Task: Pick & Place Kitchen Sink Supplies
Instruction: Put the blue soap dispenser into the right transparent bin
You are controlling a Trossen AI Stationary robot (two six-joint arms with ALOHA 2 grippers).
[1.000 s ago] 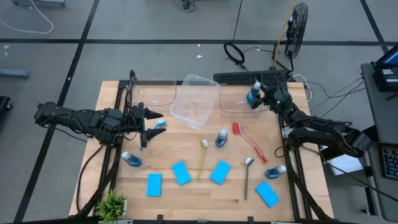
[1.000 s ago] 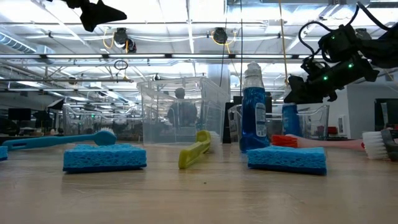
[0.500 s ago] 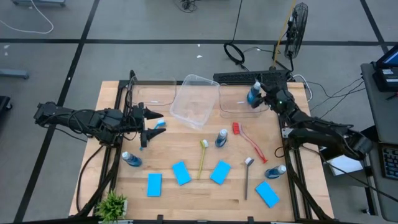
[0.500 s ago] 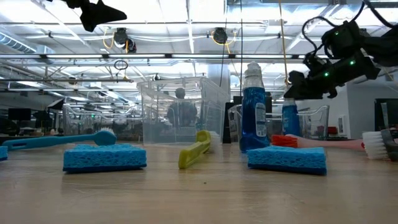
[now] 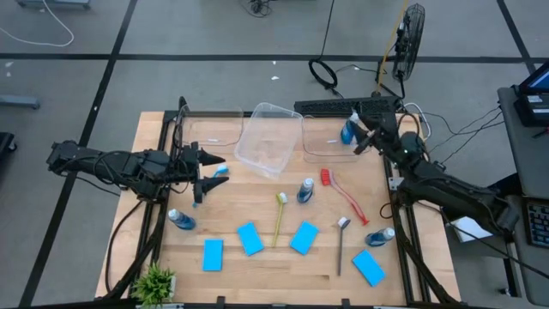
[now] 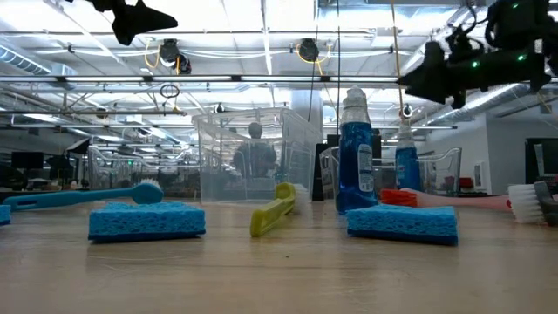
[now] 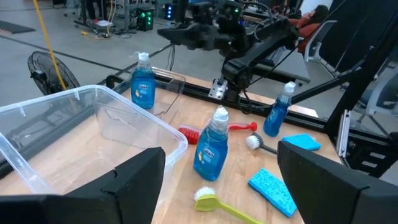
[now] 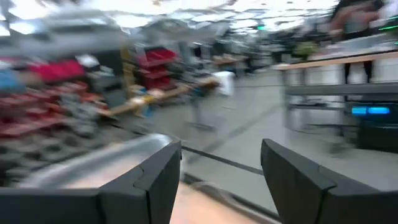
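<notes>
High view: the right gripper (image 5: 362,142) hangs with its fingers spread and empty just beside a bottle (image 5: 347,132) of blue liquid that stands upright inside the right-hand clear tub (image 5: 323,142) at the far edge of the table; this is the one supply that appears placed. The left gripper (image 5: 206,172) hovers over the table's left part, fingers wide apart and holding nothing, with the head of the blue brush (image 5: 220,171) just below its tips on the wood. Outward from the grippers, the remaining supplies lie loose on the table (image 5: 257,266): a second bottle (image 5: 305,190) stands near the centre, a third (image 5: 180,220) lies near the left rail, a fourth (image 5: 380,235) near the right rail; the red brush (image 5: 343,196), yellow brush (image 5: 279,218) and grey brush (image 5: 341,243) lie across the middle; four blue sponges (image 5: 250,239) are scattered along the near half. The left-hand tub (image 5: 210,130) seems to hold nothing, and the middle tub (image 5: 268,137) sits tilted. Judged from this layout, the task is at an early stage, with nearly every item still to be picked and placed.
</notes>
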